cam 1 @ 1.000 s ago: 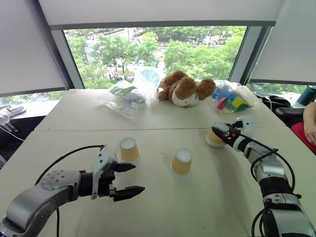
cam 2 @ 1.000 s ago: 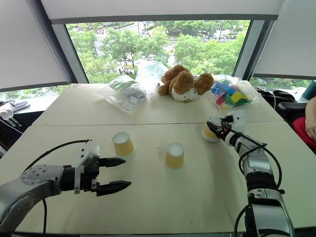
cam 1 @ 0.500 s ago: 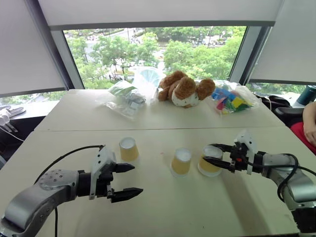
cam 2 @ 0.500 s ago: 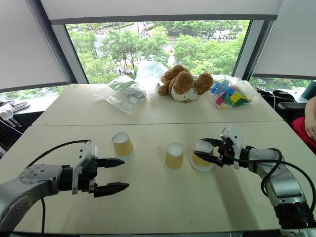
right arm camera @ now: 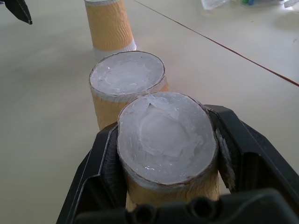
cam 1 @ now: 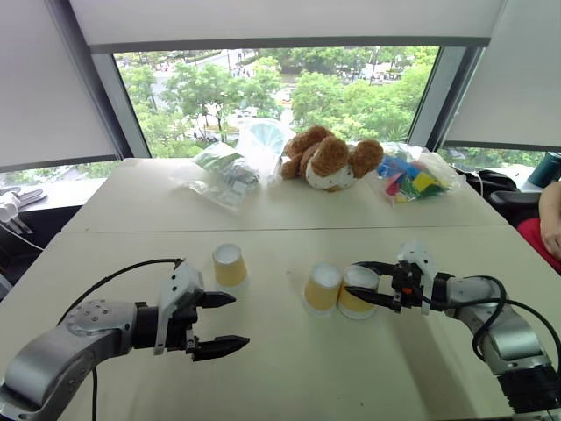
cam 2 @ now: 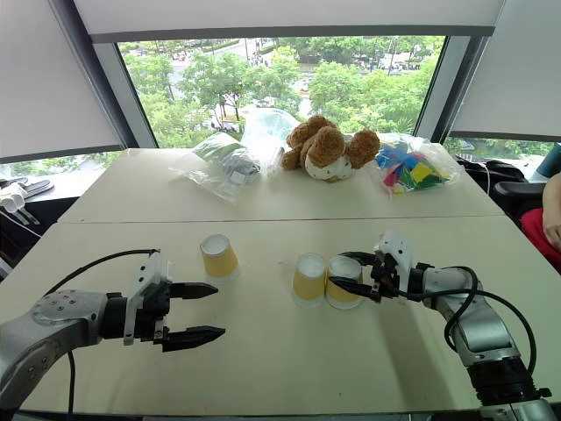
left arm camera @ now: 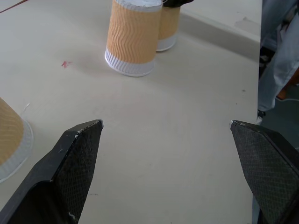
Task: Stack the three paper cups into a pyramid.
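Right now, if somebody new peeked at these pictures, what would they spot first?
Probably the right gripper, shut around a yellow-tan paper cup set upside down right beside a second cup in the middle of the table. A third cup stands apart near the open left gripper. At the far edge by the window lies a brown teddy bear, between plastic bags.

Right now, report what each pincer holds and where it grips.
The right pincer grips a paper cup by its side wall, standing upside down on the table. The left pincer is open, holding nothing.
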Motion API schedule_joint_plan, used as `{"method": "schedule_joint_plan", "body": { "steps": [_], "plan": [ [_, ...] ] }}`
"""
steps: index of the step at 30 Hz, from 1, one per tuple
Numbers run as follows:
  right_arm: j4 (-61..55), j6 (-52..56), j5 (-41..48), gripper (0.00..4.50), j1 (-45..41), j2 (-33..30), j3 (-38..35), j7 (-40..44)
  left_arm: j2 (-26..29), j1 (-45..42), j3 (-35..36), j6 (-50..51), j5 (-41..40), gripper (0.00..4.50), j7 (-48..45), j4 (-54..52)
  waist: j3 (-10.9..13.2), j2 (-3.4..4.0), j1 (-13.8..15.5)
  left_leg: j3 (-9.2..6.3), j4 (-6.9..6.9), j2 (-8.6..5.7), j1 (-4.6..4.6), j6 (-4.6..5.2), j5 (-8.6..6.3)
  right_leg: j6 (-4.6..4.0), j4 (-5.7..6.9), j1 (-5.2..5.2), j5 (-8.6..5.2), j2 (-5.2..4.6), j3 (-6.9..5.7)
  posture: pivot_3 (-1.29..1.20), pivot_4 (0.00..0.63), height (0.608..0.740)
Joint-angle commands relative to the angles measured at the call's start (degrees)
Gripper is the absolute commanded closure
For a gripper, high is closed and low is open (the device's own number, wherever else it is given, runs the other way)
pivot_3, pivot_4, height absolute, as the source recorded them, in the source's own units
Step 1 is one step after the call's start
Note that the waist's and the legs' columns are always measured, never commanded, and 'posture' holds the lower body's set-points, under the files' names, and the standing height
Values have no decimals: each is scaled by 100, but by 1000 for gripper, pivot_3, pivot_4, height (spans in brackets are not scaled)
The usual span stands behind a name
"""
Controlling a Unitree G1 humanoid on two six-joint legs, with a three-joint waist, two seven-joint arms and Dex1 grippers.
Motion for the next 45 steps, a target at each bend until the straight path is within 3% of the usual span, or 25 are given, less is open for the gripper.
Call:
{"method": "schedule_joint_plan", "body": {
  "steps": [1,4,9,17,21,27,31,39,45],
  "plan": [
    [76,-233,-62,1292,-103,75,24,38,70,2,162,-55,-19,0,17,-119,0,0,-4,0,0,0,0,0,0,0,0,0,0,0,0,0,150,740],
    [162,-349,-134,25,-121,88,33,11,70,25,197,-53,-17,0,45,-110,0,0,0,0,0,0,1,0,0,0,0,0,0,0,0,0,150,740],
    [-61,-121,3,25,-102,-52,-205,-130,51,-79,467,-19,-87,0,154,191,0,0,4,0,0,0,0,0,0,0,0,0,0,0,0,0,150,740],
    [-1879,1233,906,25,573,-520,-1366,-785,346,-423,1047,66,-164,0,19,953,1,0,17,-5,0,0,-9,0,0,0,-4,-4,0,-1,-3,0,150,740],
    [-2307,2097,1424,25,723,-895,-2102,-1022,357,-738,877,-421,291,0,-115,1582,2,1,13,-3,0,-1,-7,0,0,0,-2,-4,0,-1,-2,0,150,740],
    [-3234,4272,3286,25,907,-2020,-3079,-996,85,-1313,139,-1592,1361,0,-282,2676,3,2,39,-4,-1,-1,-11,1,-1,0,-6,-4,0,-3,-3,0,150,740],
    [-3602,4628,3850,25,795,-2041,-2939,-1436,-405,-1903,-252,-2118,1741,0,-378,3413,9,-25,49,-5,0,0,-7,1,-1,0,-5,1,0,-3,-6,0,150,740],
    [-3967,4600,3964,25,1027,-1678,-2636,-2047,-1129,-2755,-655,-2703,2059,0,-748,4527,11,-36,33,-5,26,-4,-80,1,1,5,13,-67,3,-1,-11,0,150,740],
    [-4048,4552,4072,25,1087,-1640,-2649,-2270,-1568,-3160,-757,-3196,2325,0,-869,5275,11,-38,32,-7,28,-6,-81,2,2,5,15,-66,3,2,-16,0,150,740]
  ]
}}
